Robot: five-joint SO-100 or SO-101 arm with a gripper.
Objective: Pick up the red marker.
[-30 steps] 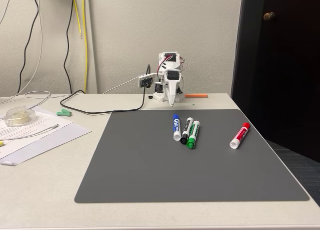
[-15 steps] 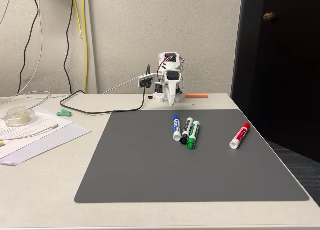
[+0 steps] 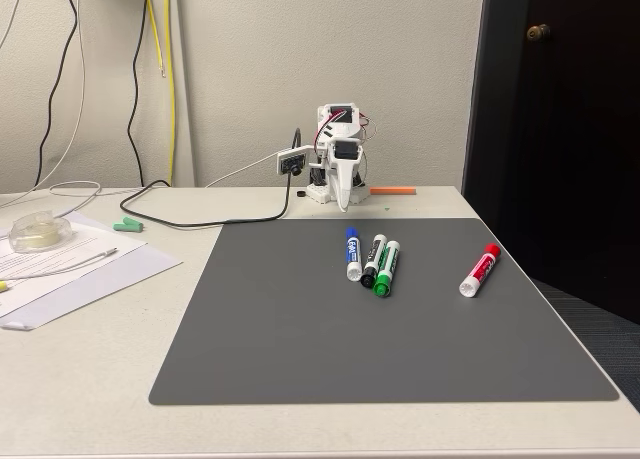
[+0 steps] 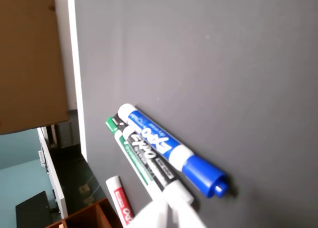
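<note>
Beige wall and a dark door stand behind a pale table [image 3: 90, 379] on which a grey mat [image 3: 300, 339] is spread. At the back edge of the mat the arm [image 3: 338, 169] is folded up, with the gripper [image 3: 343, 201] pointed down at the table just behind the mat; nothing is held in it. Whether the jaws are parted cannot be told, since in the fixed view they are small and seen edge-on, and in the wrist view only a blurred white tip [image 4: 164, 215] is caught at the bottom edge.

The red marker [image 3: 479, 270] is found on the right part of the mat in the fixed view, lying flat and alone, cap toward the back. It is set well apart from a cluster of three near the mat's middle: the blue marker [image 3: 352, 253], the black marker [image 3: 373, 260] and the green marker [image 3: 386, 268], laid side by side and touching or nearly so. In the wrist view a piece of the red marker [image 4: 120, 200] is glimpsed beyond that cluster.

The task is judged not to have been started; the reach is the step in hand. For the next move, the arm would need to be swung toward the red marker, the jaws spread wider than the barrel and turned across it, then lowered over its middle.
</note>
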